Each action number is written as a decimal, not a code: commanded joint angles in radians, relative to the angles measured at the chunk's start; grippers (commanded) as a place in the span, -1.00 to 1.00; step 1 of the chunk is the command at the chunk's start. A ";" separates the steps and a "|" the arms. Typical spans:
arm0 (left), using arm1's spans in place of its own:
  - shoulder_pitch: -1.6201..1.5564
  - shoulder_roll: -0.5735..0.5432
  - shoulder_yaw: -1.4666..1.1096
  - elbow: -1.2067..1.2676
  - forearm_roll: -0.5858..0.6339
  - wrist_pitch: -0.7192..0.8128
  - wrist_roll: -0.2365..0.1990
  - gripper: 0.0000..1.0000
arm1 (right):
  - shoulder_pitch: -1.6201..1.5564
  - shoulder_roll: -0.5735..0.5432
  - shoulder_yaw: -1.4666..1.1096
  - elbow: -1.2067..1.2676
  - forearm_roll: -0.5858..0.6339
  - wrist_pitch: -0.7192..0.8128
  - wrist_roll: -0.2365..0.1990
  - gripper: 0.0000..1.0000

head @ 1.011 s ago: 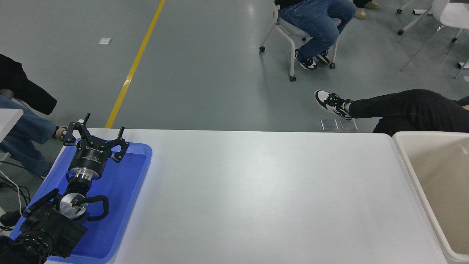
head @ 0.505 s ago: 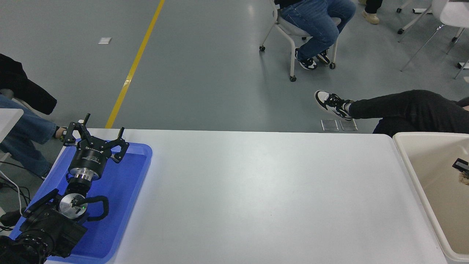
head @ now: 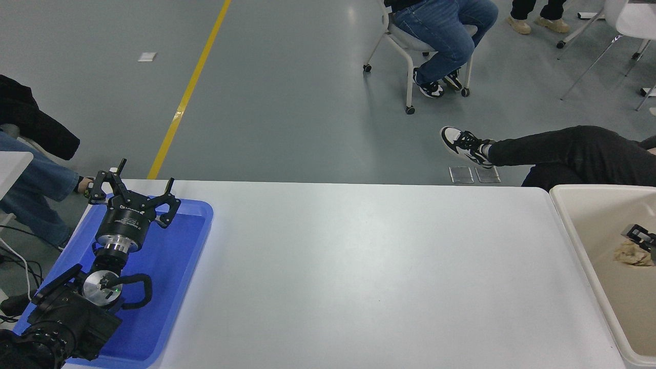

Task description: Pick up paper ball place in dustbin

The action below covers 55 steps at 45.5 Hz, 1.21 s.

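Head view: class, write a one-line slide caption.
Right gripper releases the crumpled tan paper ball into the beige plastic dustbin; left gripper parked above the blue tray.

Table (head: 369, 266) middle open; blue tray (head: 174, 287) left, dustbin (head: 569, 225) right.

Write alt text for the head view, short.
At the right edge, the right gripper releases a crumpled tan-brown paper ball into the large beige plastic dustbin. The left gripper sits parked, jaws open, over a shallow blue plastic tray on the white table.
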State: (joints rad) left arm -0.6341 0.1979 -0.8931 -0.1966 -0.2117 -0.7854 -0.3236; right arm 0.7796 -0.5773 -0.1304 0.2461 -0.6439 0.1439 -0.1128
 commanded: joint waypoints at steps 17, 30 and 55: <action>0.001 0.000 0.000 0.002 0.000 0.000 0.000 1.00 | 0.007 -0.006 0.590 0.137 0.040 0.003 0.004 1.00; 0.001 0.000 0.000 0.002 0.000 0.000 0.000 1.00 | -0.092 0.004 0.997 0.352 0.216 0.011 0.009 1.00; 0.001 -0.002 0.000 -0.001 0.000 0.000 0.000 1.00 | -0.175 0.177 1.068 0.466 0.770 0.134 0.010 1.00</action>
State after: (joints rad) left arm -0.6335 0.1974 -0.8928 -0.1954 -0.2117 -0.7853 -0.3237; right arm 0.6463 -0.4637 0.8830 0.6881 -0.0160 0.1877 -0.1033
